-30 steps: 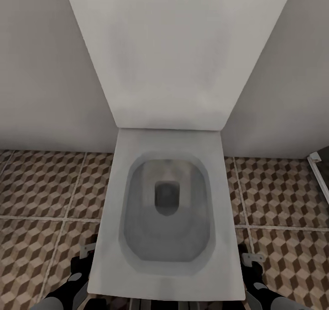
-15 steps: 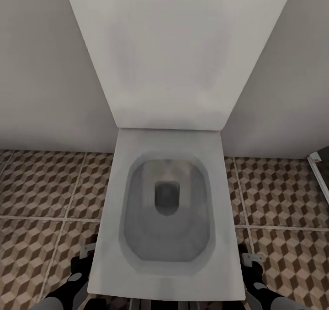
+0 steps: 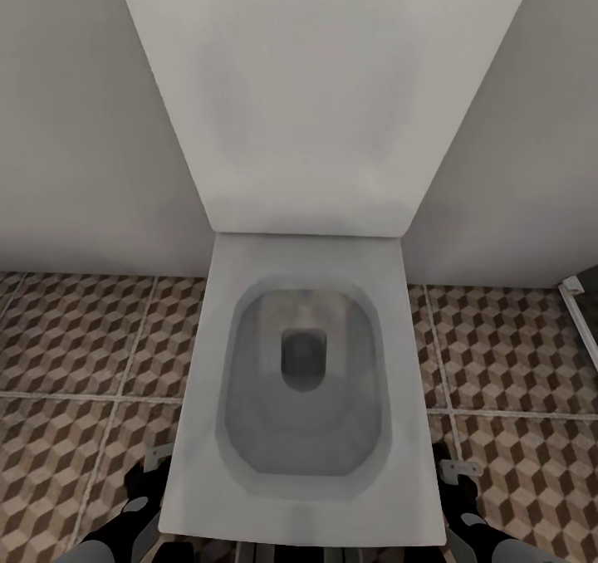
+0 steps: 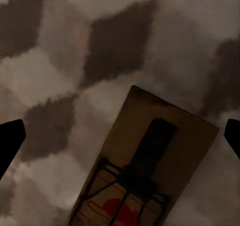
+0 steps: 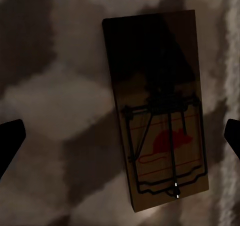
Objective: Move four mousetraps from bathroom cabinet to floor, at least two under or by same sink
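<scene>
One mousetrap [image 4: 150, 166], a brown board with a dark metal bar and a red mouse print, lies flat on the bathroom floor [image 4: 60, 86] under my left gripper [image 4: 120, 141]. That gripper is open, its dark fingertips [image 4: 10, 141] far apart. A second mousetrap [image 5: 155, 111] lies flat on the tiles below my right gripper [image 5: 120, 141], which is open too and holds nothing. In the head view the left gripper [image 3: 154, 463] and right gripper [image 3: 455, 467] hang low over the cube-patterned floor [image 3: 75, 339], one on each side of a toilet. The cabinet is out of view.
A white toilet [image 3: 303, 380] with its lid raised stands straight ahead between my arms, backed by a pale wall [image 3: 75, 131]. A dark frame edge [image 3: 581, 314] shows at the far right. Tiled floor stretches to both sides of the toilet.
</scene>
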Available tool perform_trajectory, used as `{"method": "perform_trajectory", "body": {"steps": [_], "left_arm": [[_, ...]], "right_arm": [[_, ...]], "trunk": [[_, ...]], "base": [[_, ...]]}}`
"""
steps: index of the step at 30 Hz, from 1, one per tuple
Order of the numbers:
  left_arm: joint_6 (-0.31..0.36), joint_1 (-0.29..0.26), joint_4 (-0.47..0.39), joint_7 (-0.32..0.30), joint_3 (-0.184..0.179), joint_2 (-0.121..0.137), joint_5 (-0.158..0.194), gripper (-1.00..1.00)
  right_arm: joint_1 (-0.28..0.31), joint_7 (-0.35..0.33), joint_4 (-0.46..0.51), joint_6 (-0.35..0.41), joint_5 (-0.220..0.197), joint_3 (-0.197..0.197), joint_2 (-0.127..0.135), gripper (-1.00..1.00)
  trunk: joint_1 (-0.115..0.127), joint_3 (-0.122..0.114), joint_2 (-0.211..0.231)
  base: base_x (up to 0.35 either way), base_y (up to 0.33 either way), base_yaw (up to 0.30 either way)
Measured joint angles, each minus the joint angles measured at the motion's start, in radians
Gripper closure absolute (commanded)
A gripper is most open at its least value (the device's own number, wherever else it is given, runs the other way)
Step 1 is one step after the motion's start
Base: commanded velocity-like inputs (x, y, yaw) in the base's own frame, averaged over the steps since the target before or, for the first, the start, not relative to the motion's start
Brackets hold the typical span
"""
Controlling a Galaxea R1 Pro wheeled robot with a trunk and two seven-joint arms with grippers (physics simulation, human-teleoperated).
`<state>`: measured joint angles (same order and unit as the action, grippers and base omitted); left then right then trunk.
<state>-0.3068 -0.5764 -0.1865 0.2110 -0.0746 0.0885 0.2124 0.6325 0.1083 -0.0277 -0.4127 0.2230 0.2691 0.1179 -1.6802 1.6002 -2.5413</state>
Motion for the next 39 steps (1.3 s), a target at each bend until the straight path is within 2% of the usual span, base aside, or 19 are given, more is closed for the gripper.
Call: {"method": "perform_trajectory", "body": {"steps": [31, 39], "left_arm": [[-0.002, 0.0, -0.003, 0.0, 0.002, 0.002, 0.0, -1.0], [-0.001, 0.0, -0.004, 0.001, 0.003, 0.0, 0.001, -1.0]], "right_arm": [[0.0, 0.0, 0.0, 0.0, -0.001, 0.0, 0.0, -1.0], [0.0, 0.0, 0.0, 0.0, -0.001, 0.0, 0.0, -1.0]], "trunk": [[0.0, 0.0, 0.0], [-0.001, 0.0, 0.0]], "base": [[-0.002, 0.0, 0.0], [-0.228, -0.042, 0.0]]}}
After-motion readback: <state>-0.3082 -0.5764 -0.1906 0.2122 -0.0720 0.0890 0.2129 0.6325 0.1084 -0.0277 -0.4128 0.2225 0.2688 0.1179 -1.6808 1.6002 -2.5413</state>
